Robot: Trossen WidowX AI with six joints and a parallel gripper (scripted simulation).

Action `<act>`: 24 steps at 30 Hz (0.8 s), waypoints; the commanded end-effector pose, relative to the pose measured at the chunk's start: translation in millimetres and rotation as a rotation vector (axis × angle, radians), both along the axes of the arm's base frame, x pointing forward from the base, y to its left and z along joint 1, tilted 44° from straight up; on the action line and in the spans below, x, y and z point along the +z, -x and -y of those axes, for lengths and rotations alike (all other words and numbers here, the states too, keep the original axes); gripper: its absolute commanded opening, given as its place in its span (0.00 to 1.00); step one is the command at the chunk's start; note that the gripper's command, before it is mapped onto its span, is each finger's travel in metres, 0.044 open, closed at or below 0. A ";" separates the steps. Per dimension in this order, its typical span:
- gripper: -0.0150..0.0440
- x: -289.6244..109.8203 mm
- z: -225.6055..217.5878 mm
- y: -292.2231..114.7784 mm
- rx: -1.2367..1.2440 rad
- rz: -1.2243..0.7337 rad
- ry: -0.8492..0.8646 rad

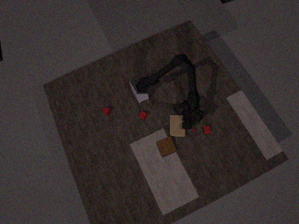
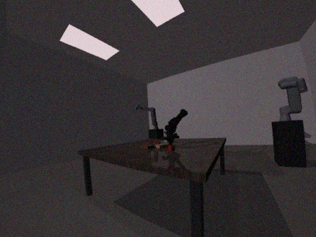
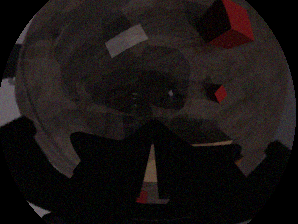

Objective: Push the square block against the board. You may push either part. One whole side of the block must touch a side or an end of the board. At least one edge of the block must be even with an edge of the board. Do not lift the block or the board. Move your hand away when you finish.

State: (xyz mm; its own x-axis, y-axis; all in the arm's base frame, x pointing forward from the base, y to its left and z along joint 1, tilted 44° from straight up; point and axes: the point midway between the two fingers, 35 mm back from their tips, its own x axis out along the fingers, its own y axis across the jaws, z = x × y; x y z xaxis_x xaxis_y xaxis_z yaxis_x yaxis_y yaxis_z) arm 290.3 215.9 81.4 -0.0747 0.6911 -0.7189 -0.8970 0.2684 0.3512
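Note:
The board [image 1: 177, 126] is a pale tan rectangle lying near the middle of the table [image 1: 91, 146]. The square block [image 1: 165, 146] is brown and lies just in front of the board's near end, off to the left, turned a little, with its near corner close to or touching the board. My gripper [image 1: 190, 120] [image 3: 153, 123] is shut and empty. It stands right beside the board's right long side, low over the table. In the wrist view the dark fingers fill the lower half and only a thin pale edge of the board [image 3: 214, 143] shows. In the exterior view the arm [image 2: 172, 128] is small and far.
Red cubes lie on the table: one [image 1: 207, 129] [image 3: 229, 22] right of the gripper, a tiny one [image 1: 193, 129] [image 3: 220, 92] beside it, and two [image 1: 143, 115] [image 1: 106, 110] to the left. The arm's white base [image 1: 138, 93] stands behind. Bright light patches [image 1: 165, 176] [image 1: 253, 124] mark the table.

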 end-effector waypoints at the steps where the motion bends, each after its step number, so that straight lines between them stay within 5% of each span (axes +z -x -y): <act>1: 0.25 -6.7 4.7 5.2 0.003 -0.008 0.006; 24: 0.25 -28.7 28.4 14.3 0.003 -0.009 0.009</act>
State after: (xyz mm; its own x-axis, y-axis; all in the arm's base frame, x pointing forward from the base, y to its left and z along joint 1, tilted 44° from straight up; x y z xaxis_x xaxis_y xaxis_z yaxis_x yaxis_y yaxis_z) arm 281.7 191.2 59.9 -0.0720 0.6918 -0.7185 -0.8977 0.2691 0.3490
